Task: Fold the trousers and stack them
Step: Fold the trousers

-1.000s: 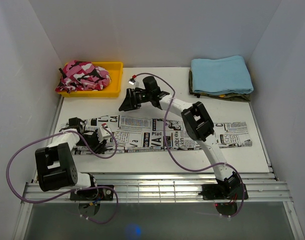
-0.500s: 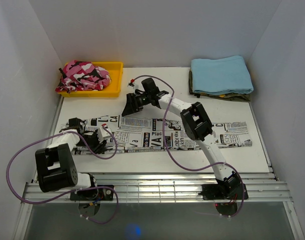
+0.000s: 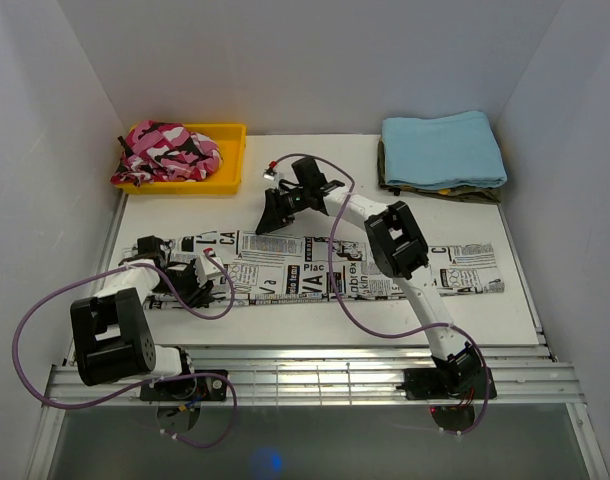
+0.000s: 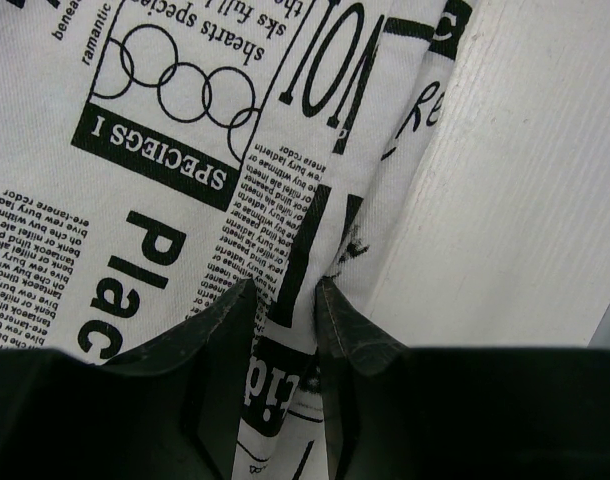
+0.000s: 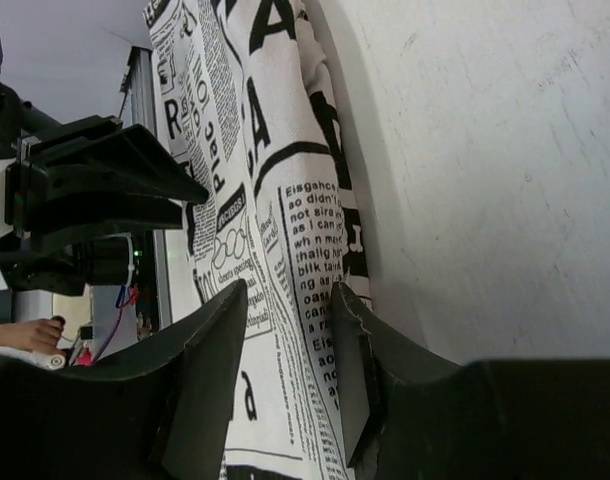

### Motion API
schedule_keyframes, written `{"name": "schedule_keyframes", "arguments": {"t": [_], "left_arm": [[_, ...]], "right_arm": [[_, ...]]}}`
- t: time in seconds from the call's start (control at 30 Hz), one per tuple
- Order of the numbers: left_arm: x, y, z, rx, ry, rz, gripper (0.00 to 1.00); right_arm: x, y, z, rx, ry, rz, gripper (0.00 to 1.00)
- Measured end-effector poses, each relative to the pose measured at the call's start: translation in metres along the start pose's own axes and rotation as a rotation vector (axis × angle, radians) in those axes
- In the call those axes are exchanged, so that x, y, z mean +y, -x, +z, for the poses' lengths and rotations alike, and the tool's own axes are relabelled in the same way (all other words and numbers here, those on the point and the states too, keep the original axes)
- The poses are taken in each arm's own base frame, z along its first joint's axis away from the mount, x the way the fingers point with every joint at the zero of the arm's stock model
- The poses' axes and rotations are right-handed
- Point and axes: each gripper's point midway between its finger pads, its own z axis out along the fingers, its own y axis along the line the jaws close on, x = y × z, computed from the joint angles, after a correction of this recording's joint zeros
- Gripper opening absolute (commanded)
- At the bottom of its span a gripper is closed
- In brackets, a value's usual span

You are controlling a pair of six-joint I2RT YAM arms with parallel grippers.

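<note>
While left pincer [image 4: 285, 288] stands part open at trousers' near edge | right pincer [image 5: 287, 287] over far edge

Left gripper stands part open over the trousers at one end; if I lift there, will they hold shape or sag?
Probably sag: the trousers lie loosely folded between the parted fingers of the left gripper, so the cloth looks soft. They lie long and flat, so the far end would likely drag.

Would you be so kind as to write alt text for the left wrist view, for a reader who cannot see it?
The left gripper's parted fingers stand over a fold of the trousers, white fabric printed with black newspaper-style text and pictures, close to the cloth's edge. The bare white table fills the right side of the picture.
</note>
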Motion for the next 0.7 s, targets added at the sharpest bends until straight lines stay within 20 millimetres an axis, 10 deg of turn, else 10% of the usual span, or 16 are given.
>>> {"name": "schedule_keyframes", "arguments": {"t": [0.7], "left_arm": [[-0.001,-0.001,0.001,-0.001,-0.001,-0.001,0.4]], "right_arm": [[0.032,-0.001,0.001,0.009,0.166,0.14,0.53]]}}
